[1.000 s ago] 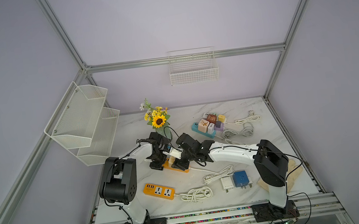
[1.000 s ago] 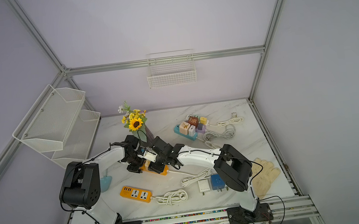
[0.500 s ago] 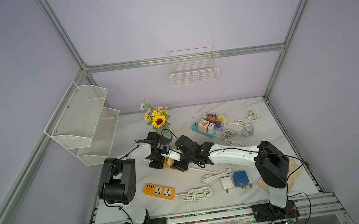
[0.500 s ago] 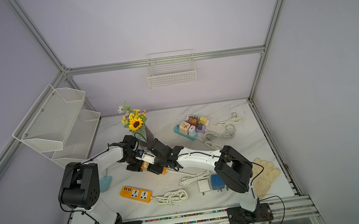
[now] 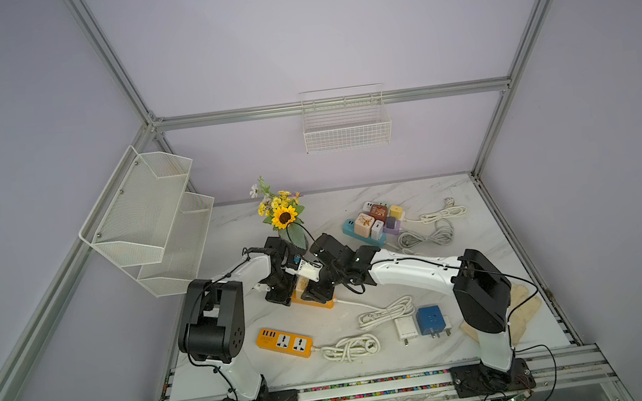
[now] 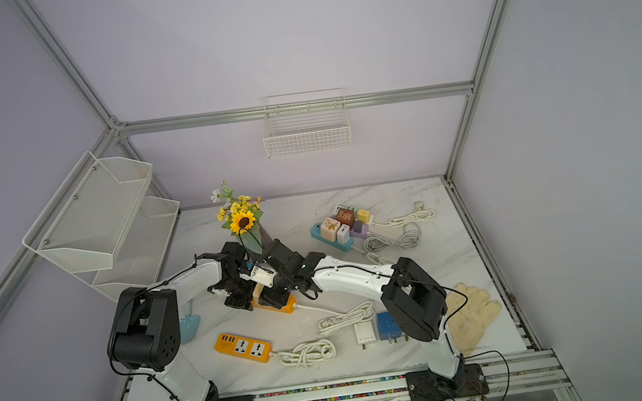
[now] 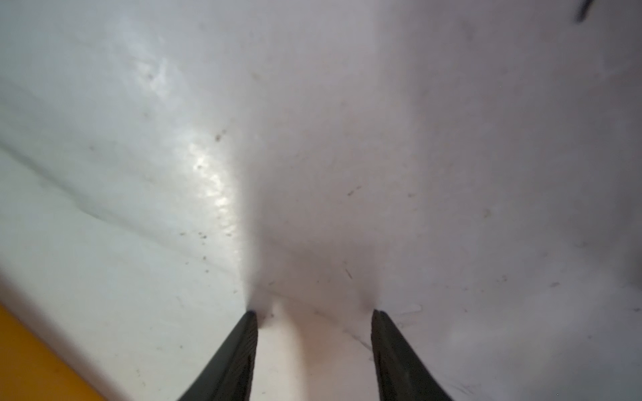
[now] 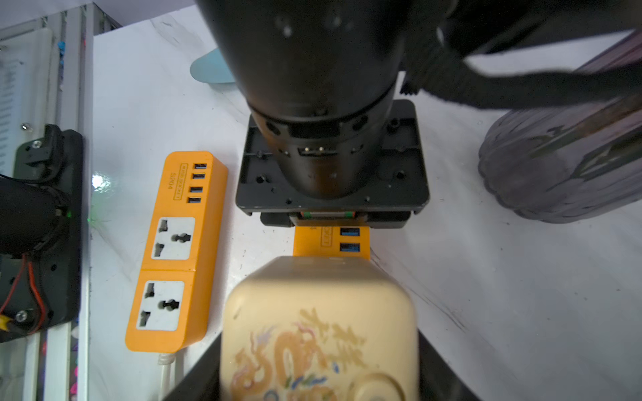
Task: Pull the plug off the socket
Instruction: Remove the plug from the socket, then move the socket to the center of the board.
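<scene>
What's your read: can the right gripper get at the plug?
Likely yes: the right gripper already grips the plug by its sides; the left gripper sits at the USB end of the strip, clear of it.

my two top views hang high at the front, side by side, looking down and back over the whole marble table point(image 5: 332, 204) from afar. my left wrist camera nearly touches that marble. my right wrist camera sits close above the cream plug point(image 8: 319, 330) and orange socket strip point(image 8: 307, 243), which both top views also catch.
</scene>
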You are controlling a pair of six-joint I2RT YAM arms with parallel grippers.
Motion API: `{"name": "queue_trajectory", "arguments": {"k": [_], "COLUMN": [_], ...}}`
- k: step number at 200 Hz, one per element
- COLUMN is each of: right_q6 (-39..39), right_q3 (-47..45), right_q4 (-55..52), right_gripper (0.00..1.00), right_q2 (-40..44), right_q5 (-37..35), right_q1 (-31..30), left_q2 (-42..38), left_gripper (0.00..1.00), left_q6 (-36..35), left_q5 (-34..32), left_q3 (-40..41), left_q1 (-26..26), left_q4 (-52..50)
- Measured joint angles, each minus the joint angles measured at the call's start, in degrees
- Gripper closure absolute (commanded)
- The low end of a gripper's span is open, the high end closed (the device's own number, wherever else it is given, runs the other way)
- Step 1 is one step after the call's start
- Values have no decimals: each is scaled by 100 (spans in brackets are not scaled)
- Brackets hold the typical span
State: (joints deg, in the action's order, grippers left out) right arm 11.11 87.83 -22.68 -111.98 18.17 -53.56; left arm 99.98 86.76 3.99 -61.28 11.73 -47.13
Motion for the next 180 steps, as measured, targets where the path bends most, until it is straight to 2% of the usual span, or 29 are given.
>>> {"name": "queue_trajectory", "arguments": {"k": [42, 84, 118, 180], "right_q6": [-328, -291, -249, -463], "right_q3": [367, 627, -343, -1794], "right_q4": [-142, -223, 28, 83], "right_gripper": [79, 79, 78, 77], "right_q2": [-17, -39, 461, 2208], "right_q5": [555, 452, -98, -992], "right_q1": [146, 114, 79, 50], "left_q2": [0, -2, -11, -37], "left_gripper": [100, 100, 100, 100], "left_q6": [-76, -83, -85, -24], "left_q5": [-299, -365, -461, -977], "left_q3": [2, 2, 7, 72], "left_q1": [42, 79, 70, -138], "left_q4": [-4, 2, -22, -205]}}
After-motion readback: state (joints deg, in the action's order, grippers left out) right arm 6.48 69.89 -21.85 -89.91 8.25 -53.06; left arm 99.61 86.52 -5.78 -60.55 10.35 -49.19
